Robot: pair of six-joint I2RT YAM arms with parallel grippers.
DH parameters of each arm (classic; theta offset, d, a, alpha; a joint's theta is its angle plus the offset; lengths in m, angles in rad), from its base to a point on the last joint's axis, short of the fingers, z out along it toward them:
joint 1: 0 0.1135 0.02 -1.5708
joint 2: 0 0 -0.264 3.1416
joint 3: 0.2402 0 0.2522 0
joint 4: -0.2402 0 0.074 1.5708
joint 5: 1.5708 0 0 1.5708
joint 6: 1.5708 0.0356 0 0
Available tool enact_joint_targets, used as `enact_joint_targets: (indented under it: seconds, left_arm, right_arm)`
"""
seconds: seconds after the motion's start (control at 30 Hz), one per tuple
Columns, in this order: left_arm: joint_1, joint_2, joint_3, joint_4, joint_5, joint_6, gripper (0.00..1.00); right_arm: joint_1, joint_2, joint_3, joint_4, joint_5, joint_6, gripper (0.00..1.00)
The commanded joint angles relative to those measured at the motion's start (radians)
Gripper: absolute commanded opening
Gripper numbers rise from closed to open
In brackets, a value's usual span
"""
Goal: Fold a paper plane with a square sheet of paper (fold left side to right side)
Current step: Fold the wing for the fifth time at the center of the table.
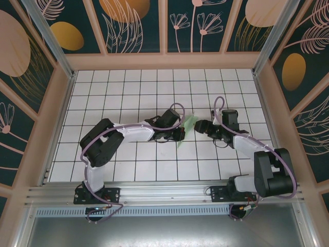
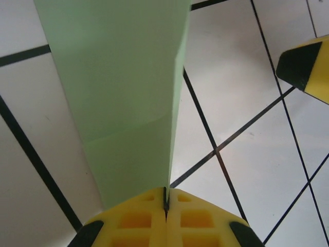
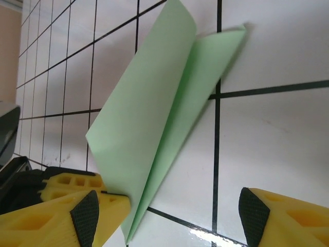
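Pale green paper plane (image 2: 118, 92) (its flaps seemingly splayed) is pinched by one end in your left gripper (image 2: 165, 206); your right gripper (image 3: 169, 213) gapes wide just beside it.

Top view: white tiled floor (image 1: 128, 82) is lying flat across the middle of the cell, black grid lines (image 3: 272, 88) crossing it both ways. Dark teal wall panels (image 1: 136, 23), printed with pale leaf outlines and orange discs, are standing at 12, 9 and 3 o'clock, tan borders (image 1: 164, 60) framing them. 2 aluminium posts (image 1: 49, 36) are rising, 1 at 11 o'clock and 1 at 1 o'clock. At 6 o'clock an aluminium rail (image 1: 164, 191) is running along the near edge, a perforated strip (image 1: 169, 211) lying just below it and grey sheet metal (image 1: 154, 231) sitting at the bottom edge.
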Motion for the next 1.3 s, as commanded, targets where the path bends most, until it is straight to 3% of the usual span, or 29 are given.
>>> enact_joint_targets:
  seconds: [0.0, 0.23, 0.5, 1.27]
  left_arm:
    - [0.002, 0.047, 0.044, 0.023, 0.068, -0.023, 0.04]
    - [0.006, 0.067, 0.051, 0.070, 0.114, -0.049, 0.04]
    - [0.017, 0.077, 0.041, 0.159, 0.180, -0.132, 0.05]
    - [0.023, 0.122, 0.025, 0.248, 0.219, -0.221, 0.07]
  right_arm:
    - [-0.005, -0.015, -0.019, 0.069, -0.003, 0.015, 0.75]
    - [-0.007, 0.009, -0.041, 0.143, -0.029, 0.062, 0.74]
    - [-0.003, 0.088, -0.069, 0.341, -0.084, 0.173, 0.61]
    - [0.009, 0.250, -0.010, 0.326, -0.038, 0.211, 0.57]
